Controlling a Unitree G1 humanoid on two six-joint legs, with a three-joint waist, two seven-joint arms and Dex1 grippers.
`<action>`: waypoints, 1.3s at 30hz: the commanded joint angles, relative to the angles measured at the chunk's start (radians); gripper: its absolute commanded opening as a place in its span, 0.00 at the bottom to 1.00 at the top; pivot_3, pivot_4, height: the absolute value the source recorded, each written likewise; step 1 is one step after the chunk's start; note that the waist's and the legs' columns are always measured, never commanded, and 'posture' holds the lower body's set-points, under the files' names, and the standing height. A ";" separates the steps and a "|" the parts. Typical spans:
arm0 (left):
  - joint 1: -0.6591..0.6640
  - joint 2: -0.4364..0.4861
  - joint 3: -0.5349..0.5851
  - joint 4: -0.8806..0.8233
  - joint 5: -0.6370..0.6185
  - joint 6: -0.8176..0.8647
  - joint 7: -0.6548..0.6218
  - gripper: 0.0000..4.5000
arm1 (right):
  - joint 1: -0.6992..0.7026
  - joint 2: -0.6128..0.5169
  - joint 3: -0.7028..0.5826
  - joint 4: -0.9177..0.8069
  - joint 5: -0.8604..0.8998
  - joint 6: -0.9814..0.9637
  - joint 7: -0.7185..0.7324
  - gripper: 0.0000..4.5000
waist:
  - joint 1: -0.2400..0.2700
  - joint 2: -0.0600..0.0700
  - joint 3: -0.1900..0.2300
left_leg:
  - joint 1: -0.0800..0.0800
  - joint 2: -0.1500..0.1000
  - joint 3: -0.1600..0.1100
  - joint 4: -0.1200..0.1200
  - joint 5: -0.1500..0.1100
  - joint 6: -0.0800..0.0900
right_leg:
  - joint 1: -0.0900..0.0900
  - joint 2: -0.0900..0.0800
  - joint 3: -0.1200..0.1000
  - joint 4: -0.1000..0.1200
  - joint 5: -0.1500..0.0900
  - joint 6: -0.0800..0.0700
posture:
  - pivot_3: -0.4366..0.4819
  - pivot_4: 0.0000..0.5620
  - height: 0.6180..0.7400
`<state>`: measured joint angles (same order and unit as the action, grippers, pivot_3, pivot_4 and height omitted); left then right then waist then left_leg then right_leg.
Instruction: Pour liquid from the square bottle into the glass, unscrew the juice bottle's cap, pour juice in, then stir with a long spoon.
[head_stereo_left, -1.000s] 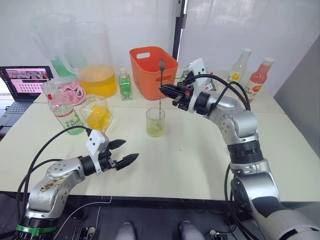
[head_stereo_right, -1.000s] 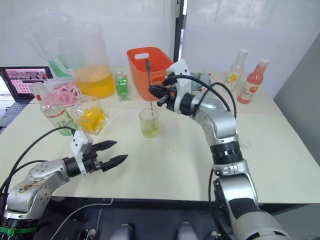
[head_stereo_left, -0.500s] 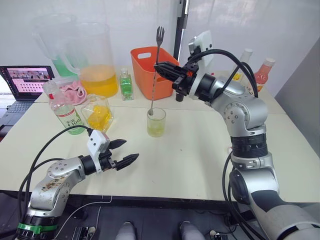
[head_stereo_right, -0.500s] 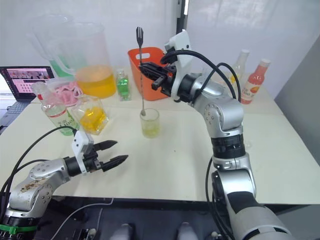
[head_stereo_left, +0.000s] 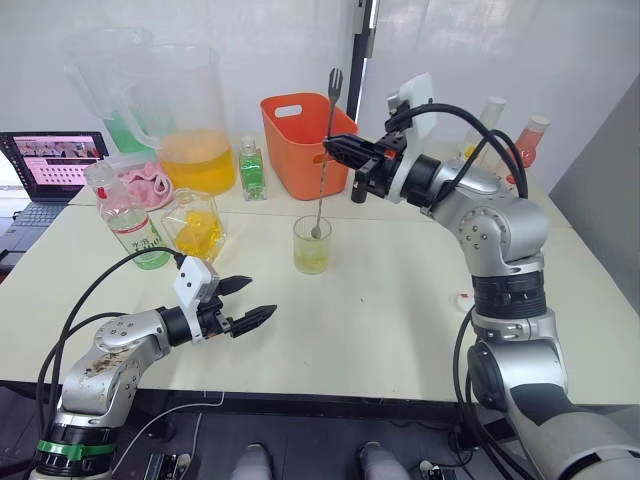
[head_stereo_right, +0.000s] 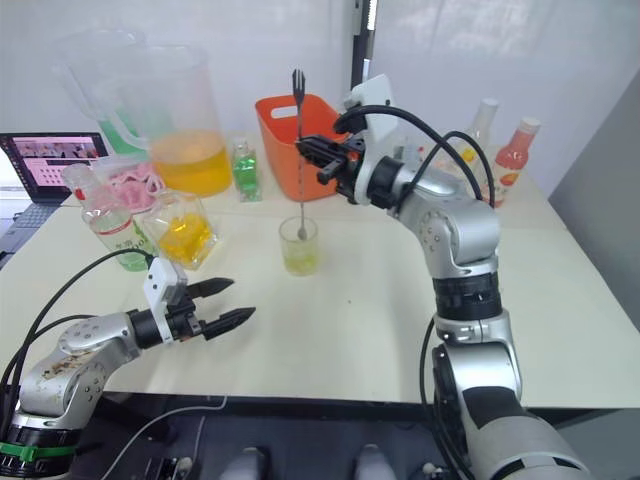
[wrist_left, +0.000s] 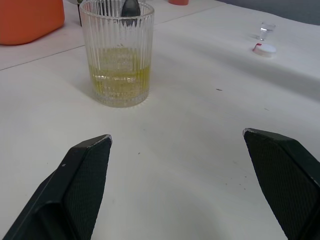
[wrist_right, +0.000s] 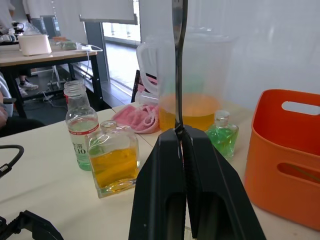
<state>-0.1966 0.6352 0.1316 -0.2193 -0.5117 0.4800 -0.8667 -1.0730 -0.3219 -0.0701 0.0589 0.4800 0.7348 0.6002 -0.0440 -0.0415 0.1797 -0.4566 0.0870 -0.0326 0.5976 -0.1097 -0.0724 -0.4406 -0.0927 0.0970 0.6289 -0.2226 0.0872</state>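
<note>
Your right gripper (head_stereo_left: 341, 150) pinches the thin silver long spoon (head_stereo_left: 323, 168), bowl inside the ribbed clear glass (head_stereo_left: 311, 244); your left gripper (head_stereo_left: 252, 303) hovers spread.

Both head views look forward and down at the glass (head_stereo_left: 311, 245) from afar; the left wrist view faces it close, low over the surface (wrist_left: 200, 150).

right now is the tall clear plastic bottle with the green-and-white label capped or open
Open. The tall clear plastic bottle has a bare neck, and a small white cap with a reddish rim lies apart on the table.
</note>
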 joint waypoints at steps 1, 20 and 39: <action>-0.022 0.002 -0.005 -0.009 0.003 -0.026 -0.011 0.99 | -0.071 -0.013 -0.087 -0.031 0.043 0.007 -0.054 0.00 | 0.000 0.000 0.000 | 0.000 0.000 0.000 0.000 0.000 0.000 | 0.000 0.000 0.000 0.000 0.000 0.000 | 0.48 0.27 0.81; -0.083 -0.037 -0.012 -0.037 -0.025 -0.130 -0.058 0.99 | -0.328 -0.356 -0.131 0.312 0.185 0.879 -0.148 0.00 | -0.004 0.000 0.000 | -0.001 0.000 0.000 -0.002 0.000 0.000 | -0.001 0.000 0.000 -0.001 0.000 -0.010 | 0.48 0.27 0.81; 0.047 -0.045 -0.009 -0.142 -0.057 -0.049 0.024 0.99 | -0.190 -0.473 0.550 0.438 -0.023 0.661 0.211 0.00 | -0.003 0.002 0.001 | -0.001 -0.001 0.000 -0.001 0.000 0.000 | -0.001 0.000 0.001 -0.001 -0.004 -0.002 | 0.48 0.27 0.81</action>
<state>-0.1542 0.5926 0.1021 -0.3163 -0.5520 0.4285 -0.8570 -1.2410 -0.7973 0.4480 0.4725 0.4982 1.4508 0.7640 -0.0470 -0.0399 0.1806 -0.4576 0.0862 -0.0326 0.5964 -0.1096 -0.0721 -0.4418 -0.0931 0.0983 0.6283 -0.2269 0.0849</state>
